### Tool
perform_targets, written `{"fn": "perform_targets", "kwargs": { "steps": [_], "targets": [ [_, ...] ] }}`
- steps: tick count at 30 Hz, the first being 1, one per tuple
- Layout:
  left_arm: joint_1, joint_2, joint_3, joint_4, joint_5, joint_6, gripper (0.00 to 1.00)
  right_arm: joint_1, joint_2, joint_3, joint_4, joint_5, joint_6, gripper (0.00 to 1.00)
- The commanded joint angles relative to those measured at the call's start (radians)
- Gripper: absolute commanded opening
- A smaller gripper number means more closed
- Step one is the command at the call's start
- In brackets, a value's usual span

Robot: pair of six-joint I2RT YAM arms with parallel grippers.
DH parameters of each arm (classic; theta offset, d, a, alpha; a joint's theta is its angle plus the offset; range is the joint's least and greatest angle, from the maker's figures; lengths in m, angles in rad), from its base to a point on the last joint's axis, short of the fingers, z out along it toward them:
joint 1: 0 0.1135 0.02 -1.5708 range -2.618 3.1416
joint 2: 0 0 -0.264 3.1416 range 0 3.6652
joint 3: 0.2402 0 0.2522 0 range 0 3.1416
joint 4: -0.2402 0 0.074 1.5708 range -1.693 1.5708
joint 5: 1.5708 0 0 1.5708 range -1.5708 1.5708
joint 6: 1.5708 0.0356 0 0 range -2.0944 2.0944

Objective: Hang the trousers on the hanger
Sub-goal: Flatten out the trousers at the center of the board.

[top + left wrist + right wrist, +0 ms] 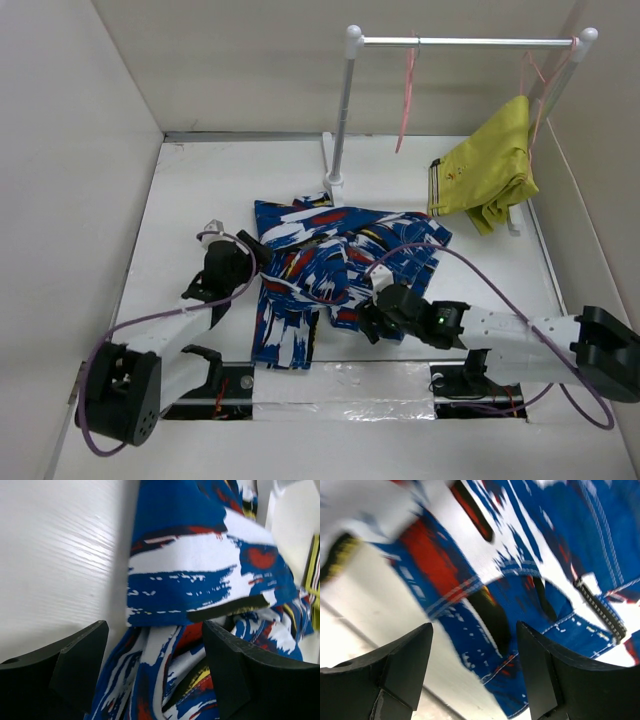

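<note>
The trousers (340, 262) are seen crumpled in a heap at mid-table (200, 190), well apart from the hanger (407, 95), which hangs bare from the rail (470, 42) at the back, w/ a yellow-green garment (490, 165) hung further right. The left pincer (155, 640) is held spread at the heap's left edge, a fold of blue-and-white fabric lying betw. its jaws but not pinched. The right pincer (475, 640) is likewise spread, low over the near-right part of the cloth, nothing gripped. Actual contact w/ the fabric cannot be told from either wrist view. The step in hand is judged to be the first grasp, i.e. the garment has not yet been picked up & nothing is threaded on the hanger. For the next move, both pincers would prob. need to be closed on the cloth, pref. at the waistband or a leg end, so the heap can be lifted & spread. Which part is which cannot be made out in the bunching, so extra layers may be caught.
</note>
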Motion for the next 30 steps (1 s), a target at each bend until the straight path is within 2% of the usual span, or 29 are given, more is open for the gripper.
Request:
{"fn": "perform_targets", "kwargs": {
  "steps": [1,3,5,8,9,11,12,14,15,16,19,22,25,26,30],
  "targets": [
    [0.008,0.078,0.056,0.185,0.181,0.026,0.74,0.004,0.066,0.016,0.043,0.059,0.066,0.73],
    [0.008,0.151,0.090,0.249,0.256,0.041,0.77,0.004,0.105,0.028,0.035,0.075,0.075,0.73],
    [0.008,0.211,0.105,0.274,0.272,0.041,0.77,0.004,0.146,0.043,0.031,0.096,0.096,0.73],
    [0.008,0.292,0.125,0.315,0.263,0.030,0.70,0.004,0.194,0.060,0.014,0.099,0.133,0.67],
    [0.008,0.312,0.140,0.344,0.266,0.021,0.60,0.004,0.221,0.062,0.012,0.098,0.147,0.57],
    [0.008,0.358,0.153,0.383,0.276,0.012,0.48,0.004,0.240,0.053,0.020,0.078,0.175,0.47],
    [0.008,0.366,0.157,0.413,0.272,0.006,0.33,0.004,0.243,0.046,0.022,0.069,0.188,0.30],
    [0.008,0.379,0.165,0.429,0.241,-0.009,0.20,0.004,0.211,0.028,0.008,0.066,0.243,0.16],
    [0.008,0.379,0.179,0.423,0.229,-0.009,0.08,0.004,0.188,-0.001,0.005,0.067,0.260,0.04],
    [0.008,0.368,0.188,0.409,0.203,-0.006,0.02,0.004,0.125,-0.013,-0.012,0.070,0.291,0.00],
    [0.008,0.310,0.207,0.351,0.163,-0.002,0.00,0.004,0.015,-0.027,-0.105,0.119,0.311,0.00],
    [0.008,0.139,0.239,0.238,0.030,0.023,0.00,0.004,-0.146,-0.003,-0.223,0.186,0.323,0.00],
    [-0.010,0.020,0.308,0.090,-0.079,0.079,0.00,-0.005,-0.199,0.006,-0.260,0.159,0.297,0.00],
    [-0.032,-0.044,0.326,0.064,-0.157,0.092,0.00,-0.005,-0.208,0.017,-0.277,0.159,0.305,0.00],
    [-0.041,-0.092,0.496,-0.081,-0.214,0.159,0.02,-0.005,-0.217,0.031,-0.339,0.113,0.311,0.00]
  ]
}}
